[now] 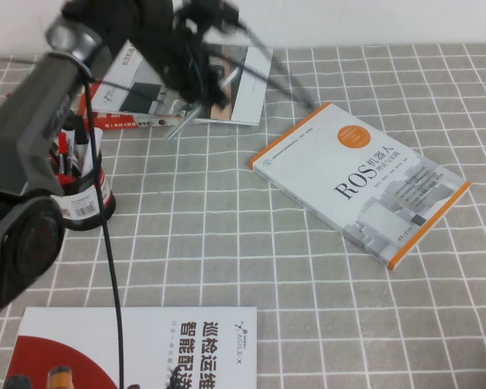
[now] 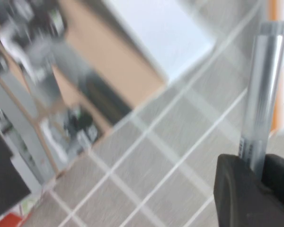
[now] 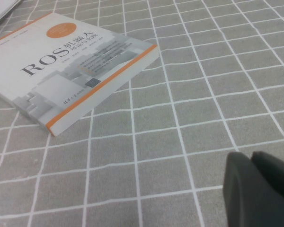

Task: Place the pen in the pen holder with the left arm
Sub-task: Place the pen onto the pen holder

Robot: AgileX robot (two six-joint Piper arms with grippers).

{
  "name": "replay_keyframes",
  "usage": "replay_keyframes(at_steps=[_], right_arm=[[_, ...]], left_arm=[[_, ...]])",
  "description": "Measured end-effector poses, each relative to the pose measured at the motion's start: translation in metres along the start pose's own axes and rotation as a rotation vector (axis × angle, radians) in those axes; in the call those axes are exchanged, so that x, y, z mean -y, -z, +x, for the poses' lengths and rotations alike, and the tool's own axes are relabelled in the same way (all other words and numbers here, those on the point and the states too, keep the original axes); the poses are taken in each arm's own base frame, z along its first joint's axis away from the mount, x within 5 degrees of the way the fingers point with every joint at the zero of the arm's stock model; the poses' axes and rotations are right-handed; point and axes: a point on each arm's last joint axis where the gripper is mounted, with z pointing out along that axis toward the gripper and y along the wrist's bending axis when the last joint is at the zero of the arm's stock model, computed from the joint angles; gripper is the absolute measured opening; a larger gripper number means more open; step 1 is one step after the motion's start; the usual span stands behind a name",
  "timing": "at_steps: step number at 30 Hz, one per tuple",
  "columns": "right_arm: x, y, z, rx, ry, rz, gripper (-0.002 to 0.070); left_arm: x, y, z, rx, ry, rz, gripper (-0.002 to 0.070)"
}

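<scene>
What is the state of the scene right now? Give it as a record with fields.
left gripper: raised over the far book, shut on the pen
pen: clamped between the fingers, not yet in the holder
pen holder: upright at the table's left, already holding red-topped items
right gripper: low over the checked cloth, near the ROS book
task step: pen lifted, insertion pending

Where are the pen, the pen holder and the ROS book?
pen [image 2: 264,94], left wrist view, on its silver barrel above the left gripper [image 2: 255,177].
pen holder [image 1: 85,203], high view, on its label.
ROS book [image 1: 364,182], high view, cover centre.
</scene>
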Motion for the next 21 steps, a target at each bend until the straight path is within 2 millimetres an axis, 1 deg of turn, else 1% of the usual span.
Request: replay_keyframes(at_steps=[3,7,12,15,17,21], right_arm=[[0.0,0.0,0.0,0.0,0.0,0.0,-0.0015],[0.0,0.0,0.0,0.0,0.0,0.0,-0.0015],[0.0,0.0,0.0,0.0,0.0,0.0,-0.0015],[0.0,0.0,0.0,0.0,0.0,0.0,-0.0015],[0.0,0.0,0.0,0.0,0.0,0.0,-0.0015],[0.0,0.0,0.0,0.0,0.0,0.0,-0.0015]], left_arm=[[0.003,0.025,-0.012,0.08,0.052,0.001,0.005],[0.008,0.057,-0.025,0.143,0.09,-0.049,0.005],[0.028,0.091,-0.042,0.218,0.136,-0.124,0.005],[0.049,0.113,-0.055,0.279,0.105,-0.164,0.005],[0.068,0.126,-0.064,0.308,0.071,-0.178,0.005],[0.099,0.144,-0.074,0.343,0.04,-0.188,0.005]])
